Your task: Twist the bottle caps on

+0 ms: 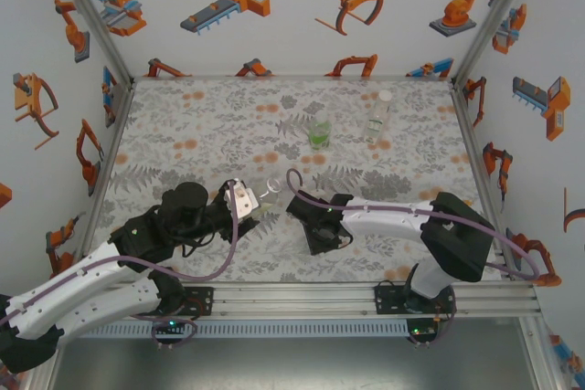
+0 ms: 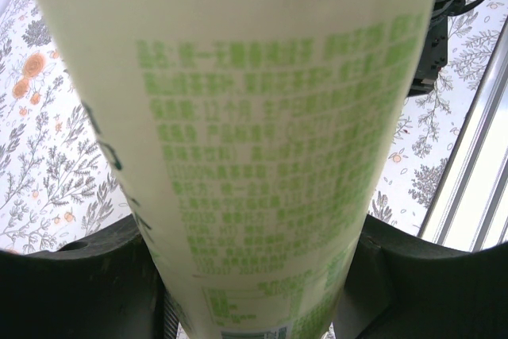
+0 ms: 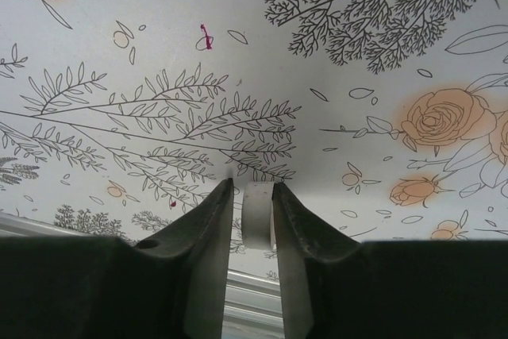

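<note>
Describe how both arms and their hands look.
The left arm and right arm have white shells and black joints, each trailed by a purple cable. The left hand and right hand have two dark fingers.

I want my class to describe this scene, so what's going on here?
The left gripper is shut on a bottle with a green-printed label. The right gripper is closing its jaws on a small white cap. A green bottle and a clear bottle stand farther back on the floral mat.
</note>
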Controlling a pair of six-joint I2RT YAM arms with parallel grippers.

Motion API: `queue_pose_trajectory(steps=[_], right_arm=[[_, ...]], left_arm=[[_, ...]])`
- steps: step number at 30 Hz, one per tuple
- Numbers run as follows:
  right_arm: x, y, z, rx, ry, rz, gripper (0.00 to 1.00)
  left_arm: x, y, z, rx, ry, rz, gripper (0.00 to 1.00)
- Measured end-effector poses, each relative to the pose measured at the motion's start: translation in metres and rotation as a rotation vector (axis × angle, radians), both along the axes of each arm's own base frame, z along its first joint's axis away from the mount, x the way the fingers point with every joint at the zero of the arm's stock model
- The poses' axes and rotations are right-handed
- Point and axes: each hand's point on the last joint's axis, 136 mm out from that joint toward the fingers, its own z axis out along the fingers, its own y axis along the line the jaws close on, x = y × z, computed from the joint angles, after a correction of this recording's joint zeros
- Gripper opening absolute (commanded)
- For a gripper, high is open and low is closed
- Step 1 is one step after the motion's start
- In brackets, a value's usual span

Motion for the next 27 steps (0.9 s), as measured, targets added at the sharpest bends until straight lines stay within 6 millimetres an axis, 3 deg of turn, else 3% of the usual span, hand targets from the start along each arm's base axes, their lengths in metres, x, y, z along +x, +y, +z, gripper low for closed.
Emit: queue_pose_trajectory(steps=[6,15,20,27], right_arm=[[0.006,0.008,0.006,0.085,-0.007,-0.016,0.25],[0.045,0.024,0.009,0.427,-0.006,-0.151,0.25],[0.054,0.019,0.010,0.432,-0.043,-0.173,0.34],[0.059,-0.004,0.013,0.346,-0.124,-0.186,0.43]], left_arm=[[0.000,0.000,-0.001,0.003,0.001,0.000,0.00],[0.002,-0.004,-0.001,0.000,0.000,-0.001,0.00],[0.003,-0.005,-0.003,0.006,0.004,-0.001,0.00],[0.004,-0.006,-0.005,0.013,0.009,-0.001,0.00]])
